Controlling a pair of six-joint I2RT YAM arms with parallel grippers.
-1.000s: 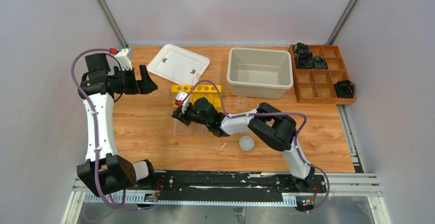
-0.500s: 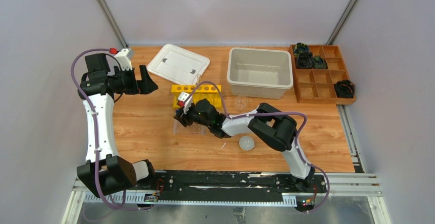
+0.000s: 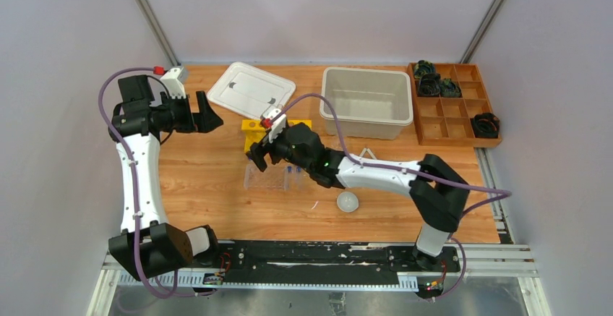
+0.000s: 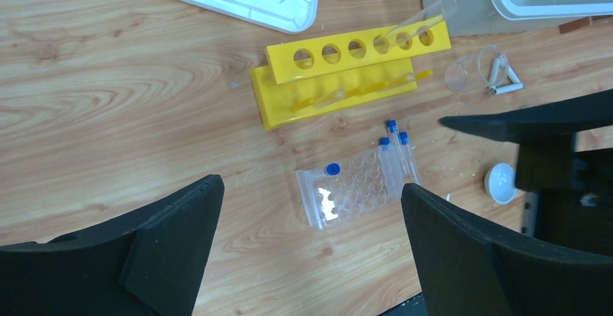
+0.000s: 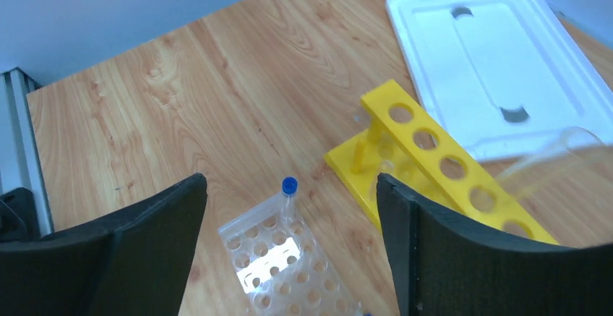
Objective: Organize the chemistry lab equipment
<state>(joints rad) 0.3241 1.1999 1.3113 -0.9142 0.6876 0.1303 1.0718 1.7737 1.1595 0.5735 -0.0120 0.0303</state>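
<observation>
A clear tube rack (image 3: 271, 178) lies mid-table, in front of a yellow tube rack (image 3: 277, 131). One blue-capped tube (image 5: 289, 186) stands in the corner of the clear rack (image 5: 283, 264). Three more blue-capped tubes (image 4: 400, 150) lie against that rack's far side (image 4: 353, 190). My right gripper (image 5: 290, 182) hovers open above the standing tube, apart from it, with nothing between its fingers. My left gripper (image 3: 210, 118) hangs open and empty, high at the left. A glass vessel (image 4: 471, 74) and a white triangle (image 4: 504, 79) sit right of the yellow rack (image 4: 347, 77). A small white dish (image 3: 348, 202) rests nearer the front.
A white lid (image 3: 251, 90) lies at the back. A white bin (image 3: 366, 102) stands to its right. A wooden compartment tray (image 3: 452, 104) with black parts is at the back right. A long glass tube (image 5: 555, 155) leans in the yellow rack (image 5: 434, 165).
My right gripper has opened, let go of the blue-capped tube in the clear rack, and lifted up and back. The left arm has not moved.
</observation>
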